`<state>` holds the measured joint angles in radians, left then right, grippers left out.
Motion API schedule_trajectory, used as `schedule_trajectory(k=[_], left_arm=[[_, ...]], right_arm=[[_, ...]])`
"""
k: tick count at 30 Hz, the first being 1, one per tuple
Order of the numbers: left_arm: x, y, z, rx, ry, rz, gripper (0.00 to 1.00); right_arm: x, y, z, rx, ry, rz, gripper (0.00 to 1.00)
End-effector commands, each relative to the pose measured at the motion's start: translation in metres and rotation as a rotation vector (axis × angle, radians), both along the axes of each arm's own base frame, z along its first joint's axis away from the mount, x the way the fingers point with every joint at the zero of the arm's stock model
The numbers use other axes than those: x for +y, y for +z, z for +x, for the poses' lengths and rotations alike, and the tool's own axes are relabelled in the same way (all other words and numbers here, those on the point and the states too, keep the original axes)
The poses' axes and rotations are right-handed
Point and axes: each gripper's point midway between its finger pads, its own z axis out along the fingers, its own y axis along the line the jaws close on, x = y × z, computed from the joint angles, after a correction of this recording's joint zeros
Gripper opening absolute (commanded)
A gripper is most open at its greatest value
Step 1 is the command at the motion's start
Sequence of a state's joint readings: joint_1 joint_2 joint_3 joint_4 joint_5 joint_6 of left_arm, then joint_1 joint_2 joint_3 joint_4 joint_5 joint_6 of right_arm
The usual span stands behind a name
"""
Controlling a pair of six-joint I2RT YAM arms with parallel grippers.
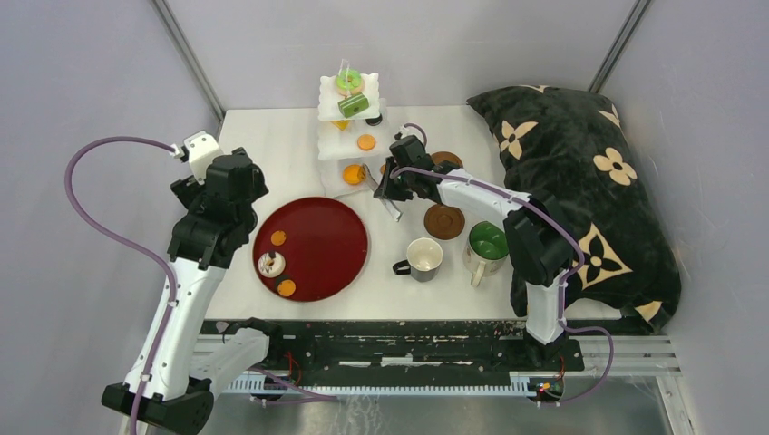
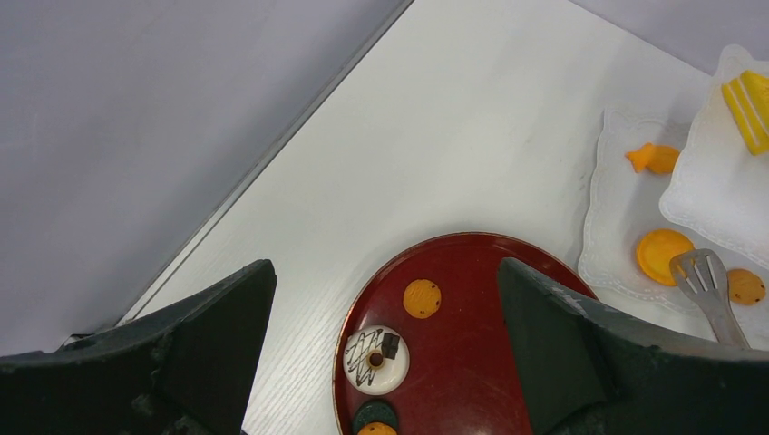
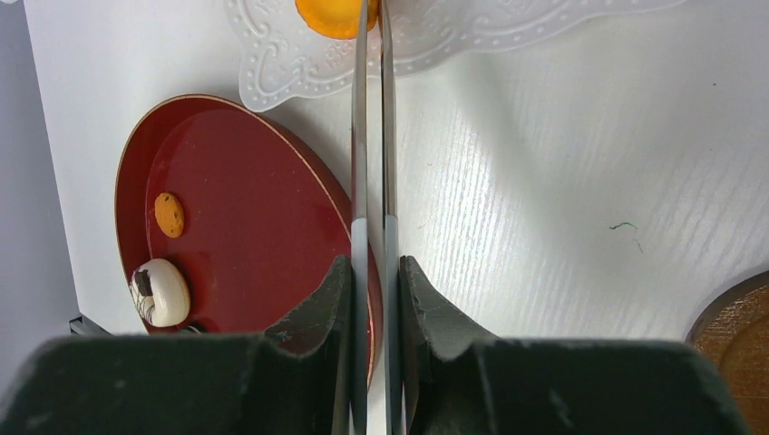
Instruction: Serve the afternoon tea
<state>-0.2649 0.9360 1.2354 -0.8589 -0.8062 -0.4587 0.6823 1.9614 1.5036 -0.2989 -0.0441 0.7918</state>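
Observation:
The white three-tier stand [image 1: 349, 116] stands at the table's back and carries a green donut [image 1: 347, 82], a green striped cake [image 1: 354, 105] and orange discs [image 1: 365, 142]. My right gripper [image 1: 392, 186] [image 3: 374, 263] is shut on the metal tongs [image 3: 361, 181]. The tongs' tips reach an orange disc [image 3: 331, 16] on the lowest tier [image 3: 435, 36]. Open and holding nothing, my left gripper [image 1: 238, 181] [image 2: 385, 272] hovers to the left of the dark red tray [image 2: 472, 362]. On the tray lie two orange discs [image 2: 422, 298] and a white donut [image 2: 375, 359]. Two mugs [image 1: 424, 258] [image 1: 487, 245] stand near two brown coasters [image 1: 444, 221] [image 1: 446, 160].
A black pillow with flower marks [image 1: 580, 181] fills the table's right side. Grey walls close in on the left, the back and the right. A small dark cookie [image 2: 374, 415] lies at the tray's near rim. A yellow cake slice [image 2: 748, 100] sits on an upper tier.

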Motion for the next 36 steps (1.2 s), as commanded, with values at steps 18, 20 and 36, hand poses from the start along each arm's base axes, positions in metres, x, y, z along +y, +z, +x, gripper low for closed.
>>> schedule_trajectory(k=[18,20,36], left_arm=[[0.002,0.015,0.004,-0.044,-0.009,0.019,0.99],[0.002,0.017,0.004,-0.043,-0.007,0.025,0.99],[0.002,0.024,0.006,-0.065,-0.015,0.032,0.99]], right_arm=[[0.012,0.048,0.019,-0.082,-0.023,0.123,0.42],[0.009,0.054,0.016,-0.093,-0.023,0.121,0.42],[-0.049,0.072,-0.038,-0.112,0.011,-0.001,0.30]])
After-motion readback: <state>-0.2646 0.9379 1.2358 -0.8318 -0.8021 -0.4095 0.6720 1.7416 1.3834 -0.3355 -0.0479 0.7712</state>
